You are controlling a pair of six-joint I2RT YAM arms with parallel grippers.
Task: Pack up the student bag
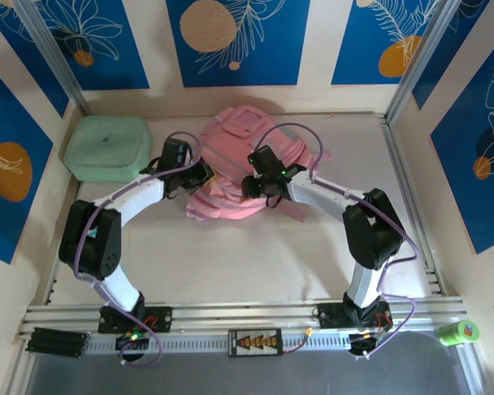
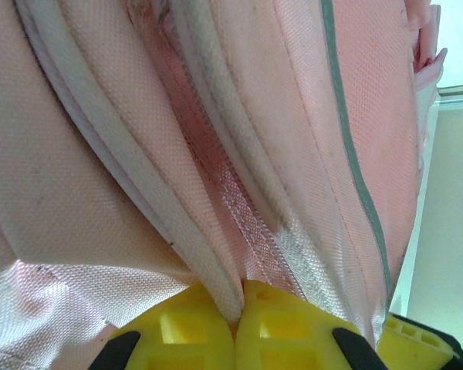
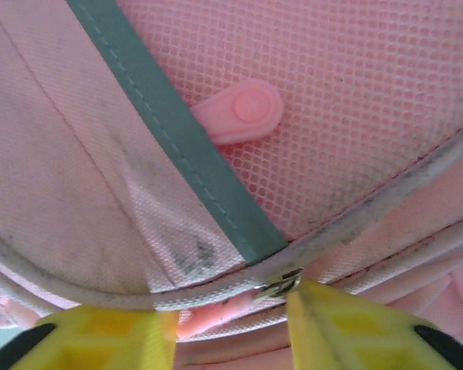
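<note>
The student bag (image 1: 251, 140), a soft pink backpack, lies at the back middle of the table. My left gripper (image 1: 202, 176) is at its left lower edge. In the left wrist view that gripper (image 2: 237, 308) is shut on a white piped seam (image 2: 177, 223) of the bag beside a zip. My right gripper (image 1: 260, 186) rests on the bag's near side. In the right wrist view its jaws (image 3: 230, 316) stand apart, with a pink zip pull (image 3: 212, 314) lying between them. A metal slider (image 3: 278, 287) touches the right finger. Pink mesh and a grey-green strip (image 3: 177, 139) lie above.
A mint green case (image 1: 107, 148) sits at the back left, close to my left arm. Walls close in the table on three sides. A metal rail (image 1: 247, 317) runs along the near edge, with a green tape roll (image 1: 459, 332) at its right end.
</note>
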